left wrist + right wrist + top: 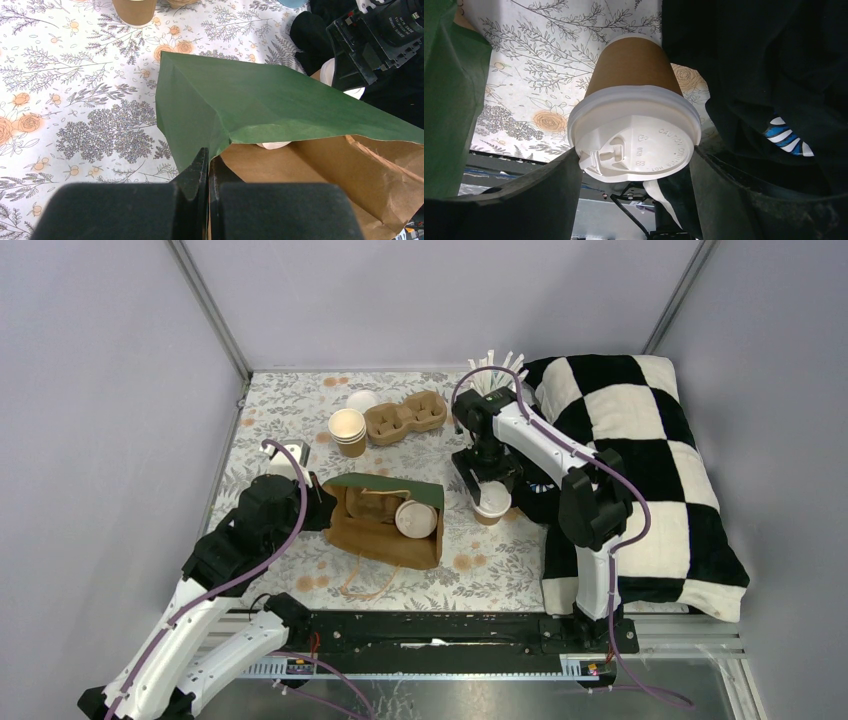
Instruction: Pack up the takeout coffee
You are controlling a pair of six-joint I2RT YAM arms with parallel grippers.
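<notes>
- The left claw [207,165] is clenched on the rim of the green-and-brown paper bag [260,105].
- The right claw [635,155] straddles a lidded cup [634,65] at the bag's 3 o'clock — gripped.
- The second cup [415,518] lies inside the bag.

Soft, even light from overhead fills the top view, leaving only faint shadows on the worktop [290,405] and no glare. In the left wrist view the left end effector [207,160] is a dark, blurred mass, while the bag [260,105] is sharp. In the right wrist view the lid [636,135] is bright and crisp, and the right end effector [634,156] is dark and out of focus.
</notes>
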